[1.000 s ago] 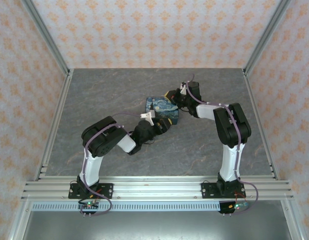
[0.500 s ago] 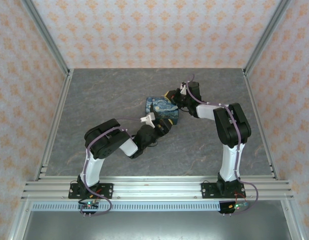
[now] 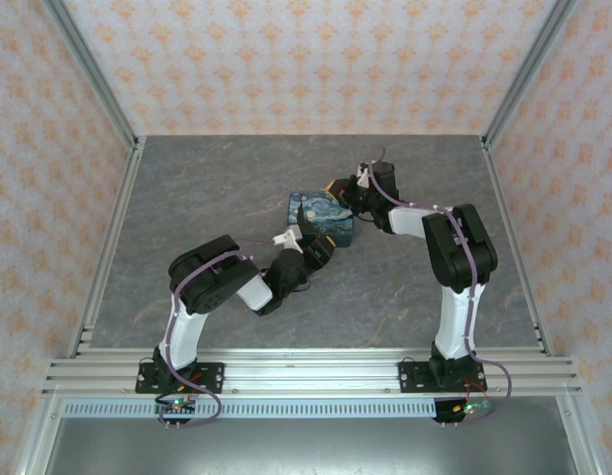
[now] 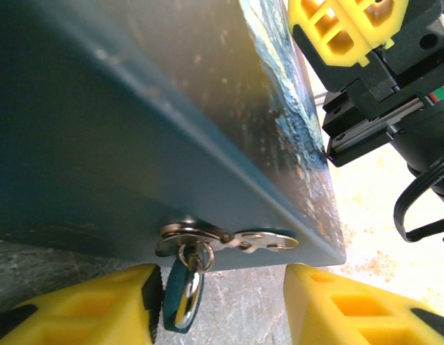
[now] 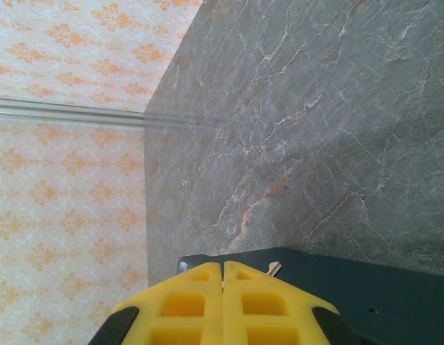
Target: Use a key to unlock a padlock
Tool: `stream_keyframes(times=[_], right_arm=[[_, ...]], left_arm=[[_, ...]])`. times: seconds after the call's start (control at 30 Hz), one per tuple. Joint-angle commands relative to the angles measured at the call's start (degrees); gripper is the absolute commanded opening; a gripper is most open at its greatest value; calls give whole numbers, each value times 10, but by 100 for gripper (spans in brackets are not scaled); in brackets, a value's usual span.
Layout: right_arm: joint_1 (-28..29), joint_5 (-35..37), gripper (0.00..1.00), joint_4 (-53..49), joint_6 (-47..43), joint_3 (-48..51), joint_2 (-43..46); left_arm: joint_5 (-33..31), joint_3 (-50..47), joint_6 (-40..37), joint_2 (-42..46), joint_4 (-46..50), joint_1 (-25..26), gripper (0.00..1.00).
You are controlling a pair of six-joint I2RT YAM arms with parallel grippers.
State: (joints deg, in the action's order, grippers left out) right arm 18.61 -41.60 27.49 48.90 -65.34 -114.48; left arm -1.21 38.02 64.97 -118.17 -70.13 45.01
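Note:
The dark blue starry-night tin [image 3: 324,218] lies mid-table between both arms. In the left wrist view its blue side wall [image 4: 100,144] carries a metal hasp [image 4: 229,237]. From the hasp hangs a small padlock [image 4: 180,298] with a blue cover. My left gripper [image 4: 222,295] is open, its yellow fingers either side of the padlock, which is close to the left finger [image 4: 85,309]. My right gripper [image 5: 223,267] is shut over the tin's far edge. The pale tip of the key [image 5: 274,269] pokes out past its fingers.
The grey marble table [image 3: 207,188] is bounded by aluminium posts and patterned walls [image 3: 316,59]. In the left wrist view the right gripper [image 4: 348,29] hangs just above the tin's printed lid. Both arms crowd the tin from opposite sides.
The left arm's elbow has shifted slightly right, and its gripper has drawn back a little toward me below the tin. The tin has not moved. The right arm has held still.

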Motion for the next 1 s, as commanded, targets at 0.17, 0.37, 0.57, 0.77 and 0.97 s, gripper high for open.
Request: stream_keyframes(times=[0.17, 0.37, 0.57, 0.77, 0.97], right_arm=[[12, -7, 0, -52, 3, 22, -25], [12, -7, 0, -50, 5, 20, -25], [12, -7, 0, -49, 8, 21, -26], [13, -7, 0, -46, 8, 22, -26], [12, -7, 0, -45, 9, 21, -28]], left_arm=[[-22, -3, -11, -10, 38, 2, 46], [-35, 3, -39, 16, 119, 11, 46], [-56, 5, -56, 28, 178, 14, 42], [-59, 12, -52, 17, 185, 14, 35], [-60, 23, -55, 11, 204, 13, 32]])
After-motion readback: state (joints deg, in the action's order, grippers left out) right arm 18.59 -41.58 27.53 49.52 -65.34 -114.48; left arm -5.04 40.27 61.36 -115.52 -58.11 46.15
